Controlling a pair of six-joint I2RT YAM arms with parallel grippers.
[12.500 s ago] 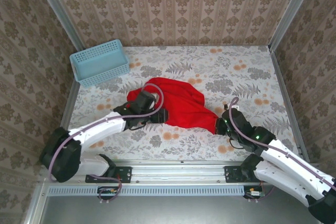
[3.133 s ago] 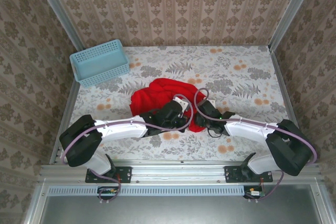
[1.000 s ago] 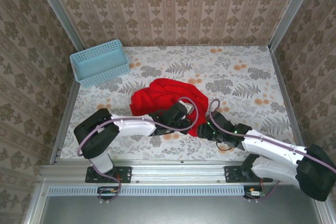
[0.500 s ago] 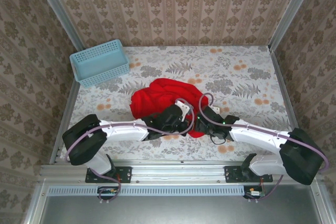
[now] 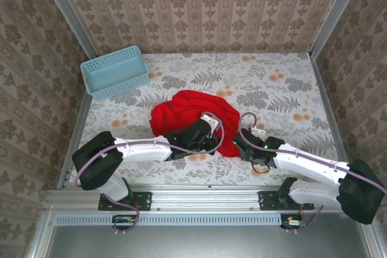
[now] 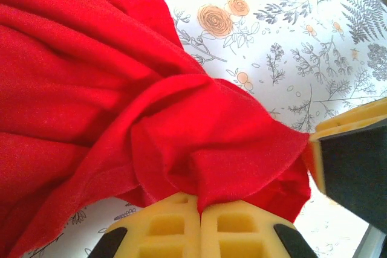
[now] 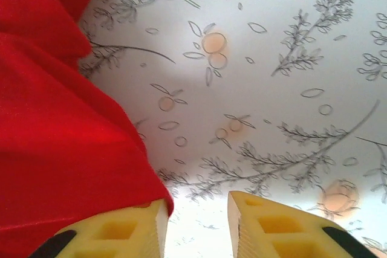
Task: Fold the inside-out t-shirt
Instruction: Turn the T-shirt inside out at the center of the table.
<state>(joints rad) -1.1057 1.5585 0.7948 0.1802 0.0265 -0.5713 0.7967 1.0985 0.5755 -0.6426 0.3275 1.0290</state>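
Observation:
The inside-out t-shirt (image 5: 181, 110) lies bunched in a red heap on the flowered table (image 5: 284, 95). My left gripper (image 5: 214, 142) is at the heap's near right corner. In the left wrist view its yellow jaws (image 6: 199, 200) are shut on a gathered fold of the t-shirt (image 6: 91, 89). My right gripper (image 5: 236, 146) is just to the right of that corner. In the right wrist view its jaws (image 7: 196, 209) stand a little apart with bare table between them. The t-shirt's edge (image 7: 54, 149) drapes over its left finger (image 7: 115, 234). No neck tag shows.
A light blue basket (image 5: 115, 72) stands at the table's back left corner. Patterned walls close in the table on three sides. A metal rail (image 5: 199, 197) runs along the near edge by the arm bases. One right finger (image 6: 347, 128) shows in the left wrist view.
The right gripper came down by the shirt's corner, and its jaws opened a little. The left gripper moved to the right and shut on the cloth.

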